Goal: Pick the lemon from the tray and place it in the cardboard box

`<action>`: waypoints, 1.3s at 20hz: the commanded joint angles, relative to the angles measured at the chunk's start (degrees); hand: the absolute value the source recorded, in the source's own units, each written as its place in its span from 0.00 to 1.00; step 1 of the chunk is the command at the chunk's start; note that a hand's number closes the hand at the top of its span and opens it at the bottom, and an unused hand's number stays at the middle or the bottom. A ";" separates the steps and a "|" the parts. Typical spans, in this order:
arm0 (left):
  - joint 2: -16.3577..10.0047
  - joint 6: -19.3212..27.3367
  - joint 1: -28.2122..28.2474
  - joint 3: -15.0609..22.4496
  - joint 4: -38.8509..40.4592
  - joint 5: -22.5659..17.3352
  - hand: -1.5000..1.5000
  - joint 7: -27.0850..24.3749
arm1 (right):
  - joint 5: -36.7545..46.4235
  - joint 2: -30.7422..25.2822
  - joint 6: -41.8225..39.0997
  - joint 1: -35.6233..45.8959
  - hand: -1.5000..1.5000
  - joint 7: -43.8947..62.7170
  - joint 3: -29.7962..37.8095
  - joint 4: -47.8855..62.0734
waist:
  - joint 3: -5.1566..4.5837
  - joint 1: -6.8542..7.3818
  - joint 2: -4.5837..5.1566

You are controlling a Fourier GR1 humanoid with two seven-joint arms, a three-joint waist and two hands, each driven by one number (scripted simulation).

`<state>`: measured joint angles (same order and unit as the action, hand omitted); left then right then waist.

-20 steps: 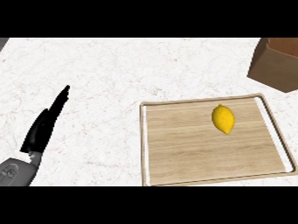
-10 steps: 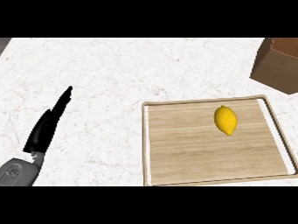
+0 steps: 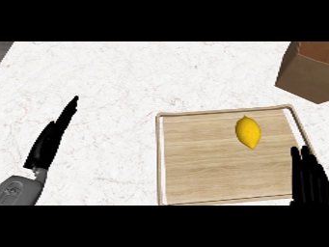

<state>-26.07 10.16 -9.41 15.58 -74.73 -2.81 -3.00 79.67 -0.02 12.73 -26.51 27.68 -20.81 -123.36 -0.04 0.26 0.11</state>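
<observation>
Fingers of the right hand (image 3: 309, 178) had risen into view at the bench's near right corner, straight, together, empty, beside the tray (image 3: 159, 159). The lemon (image 3: 248, 132) lay untouched on it; the reach seemed barely begun. The left hand (image 3: 53, 137) rested open.

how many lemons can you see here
1. The lemon lies on the wooden tray, toward its far right corner. The cardboard box at the upper right is cut off by the view's edge, so another could be hidden inside.
</observation>
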 commanded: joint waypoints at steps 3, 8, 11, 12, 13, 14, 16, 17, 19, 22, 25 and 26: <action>2.63 -0.36 0.67 -2.08 -0.34 3.11 0.50 -0.56 | 0.01 0.00 0.47 10.26 0.00 1.60 4.75 8.23 | 0.04 -0.19 -0.10; 4.25 -1.78 0.37 -3.39 1.29 4.93 0.50 -1.34 | -1.42 -3.45 4.12 11.56 0.00 -2.21 9.13 10.30 | 0.05 -0.38 -0.10; 5.18 -3.03 -1.30 -4.46 -0.28 5.48 0.50 3.18 | 2.53 -0.25 -1.04 14.33 0.00 1.73 5.55 11.99 | 0.04 -0.25 -0.12; 5.40 -2.18 1.12 -4.88 -1.93 6.58 0.50 1.95 | 2.64 -0.35 -0.33 11.18 0.00 1.49 3.85 10.95 | 0.04 -0.28 -0.16; 3.97 -4.71 -0.49 -6.60 -0.93 5.79 0.50 1.92 | 1.12 -0.03 -3.61 16.78 0.00 3.05 6.05 12.21 | 0.04 -0.21 -0.12; 4.47 -5.17 1.89 -6.60 -2.63 6.10 0.50 1.69 | 2.77 -0.02 -0.62 12.97 0.00 3.54 2.76 12.31 | 0.04 -0.26 -0.15; 4.49 -5.28 0.71 -7.79 0.58 7.22 0.50 0.19 | 4.14 -0.01 -0.69 18.41 0.00 8.08 0.92 16.46 | 0.04 -0.21 -0.11; 4.69 -4.83 4.47 -6.74 -6.04 7.94 0.50 2.30 | -1.02 -1.68 1.97 14.99 0.00 1.28 6.89 16.91 | 0.06 -0.17 -0.17; 6.67 -4.58 4.12 -6.52 -3.95 8.67 0.50 0.98 | 1.20 -0.01 1.26 22.50 0.00 6.00 5.78 22.26 | 0.05 -0.02 -0.10; 5.98 -6.56 5.76 -8.15 -6.38 8.98 0.50 1.91 | 2.17 -0.01 -0.92 21.28 0.00 6.01 5.36 20.61 | 0.04 -0.08 -0.15; 8.52 -6.20 2.36 -9.37 -3.78 11.26 0.50 2.27 | 0.58 -1.03 -3.46 22.65 0.00 5.70 8.56 18.74 | 0.04 -0.29 -0.14; 9.78 -5.04 3.11 -8.41 -1.69 12.30 0.50 -0.47 | -1.58 -1.64 -0.53 23.70 0.00 3.77 10.83 22.61 | 0.04 -0.27 -0.10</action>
<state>-18.61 4.29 -7.35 7.01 -77.17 7.16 -1.58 79.99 -0.95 10.81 -4.94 32.69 -13.13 -104.56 -0.26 -0.11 -0.27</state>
